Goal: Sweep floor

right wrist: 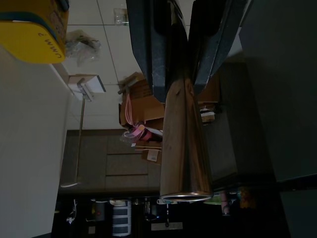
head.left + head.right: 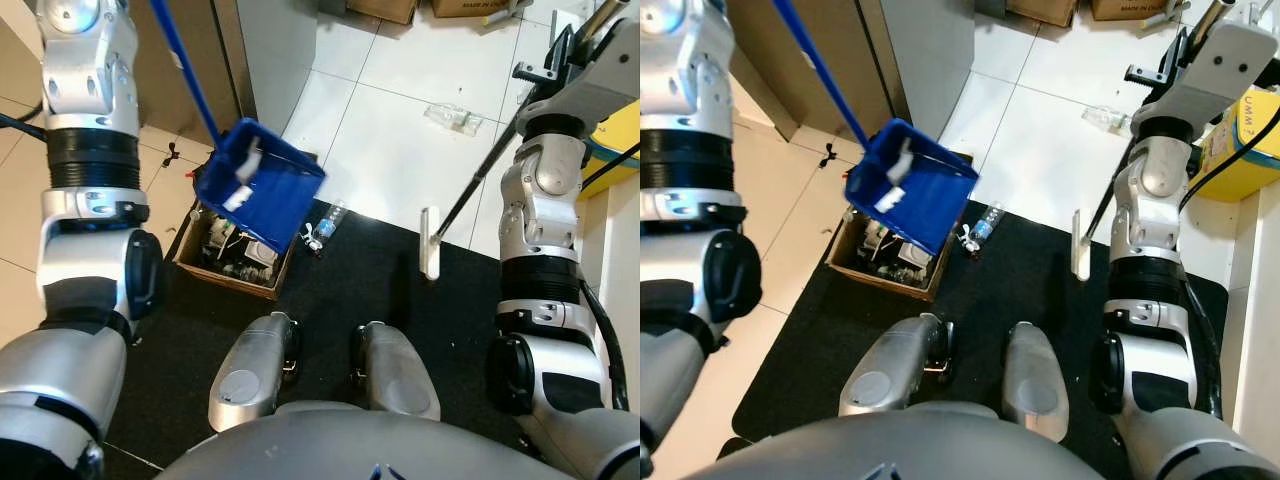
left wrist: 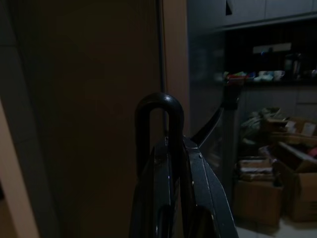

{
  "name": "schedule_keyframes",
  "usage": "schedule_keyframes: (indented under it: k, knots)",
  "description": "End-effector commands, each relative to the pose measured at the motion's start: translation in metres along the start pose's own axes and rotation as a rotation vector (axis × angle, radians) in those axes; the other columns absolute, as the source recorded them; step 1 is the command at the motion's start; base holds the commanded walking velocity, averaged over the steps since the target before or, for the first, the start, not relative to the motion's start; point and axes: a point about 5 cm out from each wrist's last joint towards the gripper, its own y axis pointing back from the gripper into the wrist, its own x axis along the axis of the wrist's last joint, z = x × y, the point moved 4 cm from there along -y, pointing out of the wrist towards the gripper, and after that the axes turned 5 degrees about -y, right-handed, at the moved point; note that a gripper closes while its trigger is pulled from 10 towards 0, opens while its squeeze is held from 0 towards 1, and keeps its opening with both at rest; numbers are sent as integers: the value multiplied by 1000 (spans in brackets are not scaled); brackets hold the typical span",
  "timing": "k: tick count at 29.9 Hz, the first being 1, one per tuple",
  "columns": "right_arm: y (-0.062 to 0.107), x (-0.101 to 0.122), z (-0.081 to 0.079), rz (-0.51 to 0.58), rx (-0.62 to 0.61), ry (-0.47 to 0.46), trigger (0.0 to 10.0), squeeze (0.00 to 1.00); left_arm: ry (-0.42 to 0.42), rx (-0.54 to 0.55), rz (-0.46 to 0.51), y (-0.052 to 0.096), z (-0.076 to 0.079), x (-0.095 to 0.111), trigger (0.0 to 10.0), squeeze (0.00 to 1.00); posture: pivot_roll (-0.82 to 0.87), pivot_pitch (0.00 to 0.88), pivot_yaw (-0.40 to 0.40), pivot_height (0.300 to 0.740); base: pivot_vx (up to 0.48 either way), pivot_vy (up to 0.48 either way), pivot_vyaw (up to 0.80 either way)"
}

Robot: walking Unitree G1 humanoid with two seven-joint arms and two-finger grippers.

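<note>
**Tilting dustpan over cardboard box**

The blue dustpan (image 2: 258, 183) is held tipped above the cardboard box (image 2: 232, 262) at the black mat (image 2: 390, 290). The left end effector (image 3: 171, 148) is clamped on its handle; the right end effector (image 1: 181, 54) grips the broom pole (image 1: 184, 144).

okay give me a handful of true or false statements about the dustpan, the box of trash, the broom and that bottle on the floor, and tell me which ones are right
1. The blue dustpan is tilted over the cardboard box. True.
2. The cardboard box is empty. False: it holds a jumble of rubbish.
3. The plastic bottle lies at the edge of the black mat, beside the box. True.
4. The right gripper is open and holds nothing. False: its fingers are shut on the metal broom handle.
5. The broom head rests inside the dustpan. False: it sits apart from it, at the edge of the black mat near the white tiles.
</note>
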Motion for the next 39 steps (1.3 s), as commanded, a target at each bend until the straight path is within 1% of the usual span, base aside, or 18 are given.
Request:
schedule_keyframes:
  k: [1,3,6,8,12,13,15,17,19,23,27,31,34,35,39]
  knots:
    - [-1,4,-4,24,14,12,10000,0,-61,-3,98,-9,-5,26,10000,0,58,0,58,740,0,0,0]
    - [0,3,-5,23,12,10,10000,0,-167,-20,131,-13,-7,33,10000,0,59,0,66,740,0,0,0]
    - [2,2,-4,22,8,7,10000,0,-252,-35,143,-16,-8,33,10000,0,59,0,69,740,0,0,0]
    - [2,2,-4,21,7,6,10000,0,-266,-38,144,-16,-8,33,10000,0,59,0,69,740,0,0,0]
    - [3,1,-4,19,7,5,10000,0,-341,-75,172,-17,2,30,10000,0,58,0,70,740,0,0,0]
    - [3,1,-4,19,7,5,10000,0,-341,-75,172,-17,2,30,10000,0,58,0,70,740,0,0,0]
    - [3,1,-5,20,7,4,10000,0,-382,-90,187,-19,8,29,10000,0,55,0,72,740,0,0,0]
    - [3,1,-5,21,7,4,10000,0,-392,-95,193,-20,9,29,10000,0,55,0,72,740,0,0,0]
    - [3,2,-5,22,6,3,10000,0,-423,-114,206,-21,15,28,10000,0,50,0,76,740,0,0,0]
    - [4,1,-3,22,2,3,10000,0,-471,-142,237,-23,24,32,10000,0,50,0,76,740,0,0,0]
    - [5,1,-3,21,-1,4,10000,0,-538,-175,300,-27,36,43,10000,0,41,0,81,740,0,0,0]
    - [5,1,-3,22,-1,4,10000,0,-552,-183,313,-27,39,45,10000,0,41,0,81,740,0,0,0]
    - [6,2,-2,24,-4,5,10000,0,-560,-199,338,-31,46,52,10000,0,36,0,83,740,0,0,0]
    - [6,2,-2,25,-6,5,10000,0,-554,-204,348,-33,49,56,10000,0,28,0,90,740,0,0,0]
    - [7,2,0,27,-10,6,10000,0,-535,-206,357,-35,52,60,10000,0,20,0,95,740,0,0,0]
